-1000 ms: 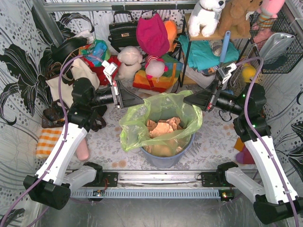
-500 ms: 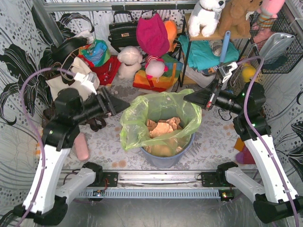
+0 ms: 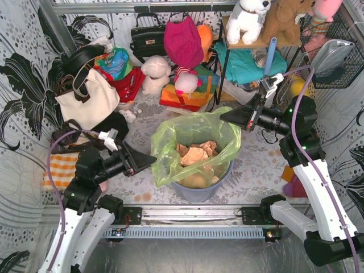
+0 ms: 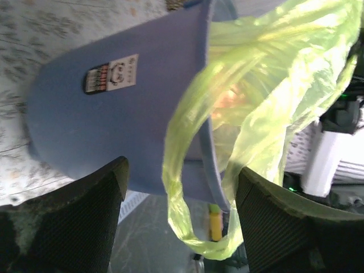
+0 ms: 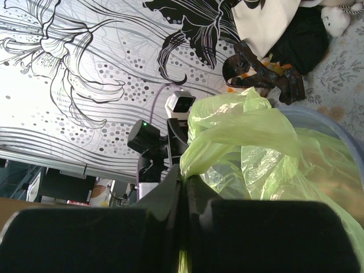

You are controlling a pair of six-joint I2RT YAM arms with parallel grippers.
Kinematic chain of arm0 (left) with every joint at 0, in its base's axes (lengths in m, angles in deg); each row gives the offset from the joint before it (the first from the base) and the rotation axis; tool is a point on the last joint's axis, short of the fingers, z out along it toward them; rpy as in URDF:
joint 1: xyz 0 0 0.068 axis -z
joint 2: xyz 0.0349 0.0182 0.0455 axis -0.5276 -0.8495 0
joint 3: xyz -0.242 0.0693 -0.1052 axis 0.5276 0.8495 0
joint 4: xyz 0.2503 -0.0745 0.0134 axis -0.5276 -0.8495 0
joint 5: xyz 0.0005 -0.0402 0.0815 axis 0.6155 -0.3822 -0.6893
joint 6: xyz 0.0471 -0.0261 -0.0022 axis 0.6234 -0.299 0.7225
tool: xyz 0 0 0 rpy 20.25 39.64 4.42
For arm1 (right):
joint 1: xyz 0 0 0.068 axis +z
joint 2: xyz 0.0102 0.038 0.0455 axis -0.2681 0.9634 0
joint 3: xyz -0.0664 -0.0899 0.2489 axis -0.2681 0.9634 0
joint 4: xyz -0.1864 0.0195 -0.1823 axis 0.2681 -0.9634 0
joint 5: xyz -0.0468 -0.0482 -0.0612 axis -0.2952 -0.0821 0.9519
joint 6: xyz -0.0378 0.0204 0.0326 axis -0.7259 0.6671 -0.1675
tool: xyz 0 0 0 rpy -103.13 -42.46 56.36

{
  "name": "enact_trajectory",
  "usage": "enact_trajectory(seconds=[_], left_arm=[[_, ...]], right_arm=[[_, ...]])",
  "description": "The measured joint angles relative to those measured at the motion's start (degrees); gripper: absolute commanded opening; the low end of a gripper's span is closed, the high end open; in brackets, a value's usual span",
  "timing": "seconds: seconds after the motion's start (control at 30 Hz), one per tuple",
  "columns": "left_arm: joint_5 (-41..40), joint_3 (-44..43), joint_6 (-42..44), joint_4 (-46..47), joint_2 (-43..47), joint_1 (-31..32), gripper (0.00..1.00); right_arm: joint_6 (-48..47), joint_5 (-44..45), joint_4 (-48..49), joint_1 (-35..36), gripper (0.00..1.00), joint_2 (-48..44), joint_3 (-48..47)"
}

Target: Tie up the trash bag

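The lime-green trash bag point(image 3: 196, 133) lines a blue-grey bin point(image 3: 223, 181), with crumpled brown paper point(image 3: 193, 153) inside. My right gripper point(image 3: 223, 118) is shut on the bag's far right rim; the right wrist view shows the plastic point(image 5: 250, 131) pinched between the closed jaws point(image 5: 185, 177). My left gripper point(image 3: 151, 161) is low at the bag's near left side, open. In the left wrist view a loose hanging loop of the bag point(image 4: 177, 187) dangles between the two spread fingers point(image 4: 79, 222), touching neither, in front of the bin's wall point(image 4: 114, 119).
Plush toys, handbags and a shelf point(image 3: 250, 42) crowd the back. A cream tote bag point(image 3: 85, 99) and an orange checked cloth point(image 3: 57, 170) lie at the left. A pink object point(image 3: 293, 187) sits by the right arm. A metal rail point(image 3: 187, 219) runs along the near edge.
My left gripper let go of the bag's left rim, opened, and swung down and nearer, to the bin's near left side. The bag's left rim stayed up. My right gripper closed on the right rim.
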Motion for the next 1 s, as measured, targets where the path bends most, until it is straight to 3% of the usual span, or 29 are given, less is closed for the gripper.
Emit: enact_trajectory(seconds=[0.17, 0.33, 0.6, 0.77, 1.0], left_arm=[[6.54, 6.23, -9.42, 16.20, 2.29, -0.02, 0.78], [12.55, 6.67, -15.17, 29.83, 3.28, 0.00, 0.75], [19.19, 0.22, -15.28, 35.30, 2.03, 0.00, 0.74], [20.76, -4.96, -11.85, 35.91, -3.41, 0.00, 0.75], [18.38, 0.24, -11.69, 34.53, -6.86, 0.00, 0.76]], right_arm=[[0.02, 0.00, -0.31, 0.00, 0.04, -0.04, -0.68], [0.04, 0.02, -0.31, 0.00, 0.04, -0.11, -0.68], [0.28, 0.02, 0.50, 0.00, 0.04, -0.09, -0.68], [0.55, 0.24, 1.25, 0.00, 0.04, 0.00, -0.68], [0.72, 0.90, 1.44, 0.00, 0.04, -0.22, -0.68]])
